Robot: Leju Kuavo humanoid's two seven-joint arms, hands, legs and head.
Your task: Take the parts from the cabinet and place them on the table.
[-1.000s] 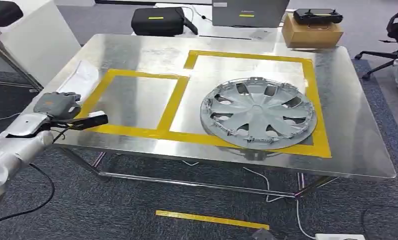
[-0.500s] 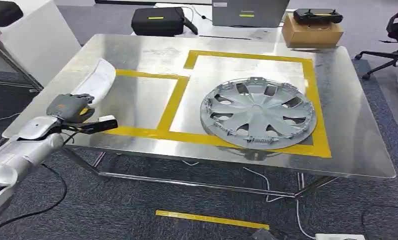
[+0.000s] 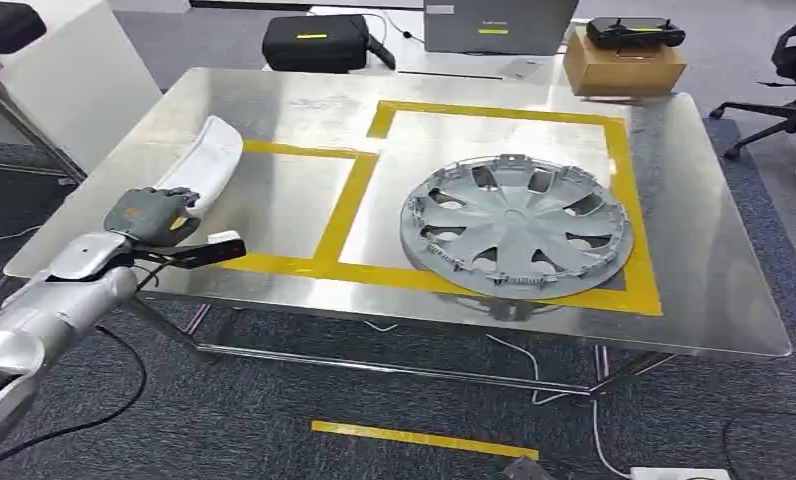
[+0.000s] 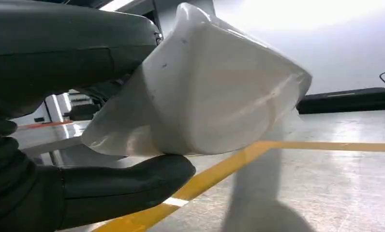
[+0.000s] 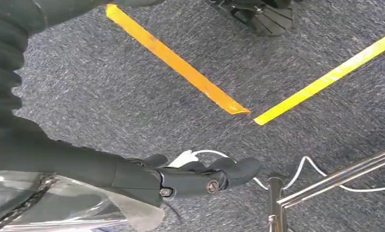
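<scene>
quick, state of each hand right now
Left hand: holding the white curved part over the table.
Right hand: open, holding nothing, down near the floor.

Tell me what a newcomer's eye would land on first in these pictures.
First the grey hubcap, lying flat in the larger yellow-taped box on the steel table. Next the left robot hand at the table's near left corner, holding a long white part over the smaller taped box.

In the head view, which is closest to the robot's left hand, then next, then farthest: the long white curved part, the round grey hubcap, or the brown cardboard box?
1. Long white curved part, held in the left hand.
2. Round grey hubcap, in the larger taped square.
3. Brown cardboard box, beyond the table's far right corner.
</scene>
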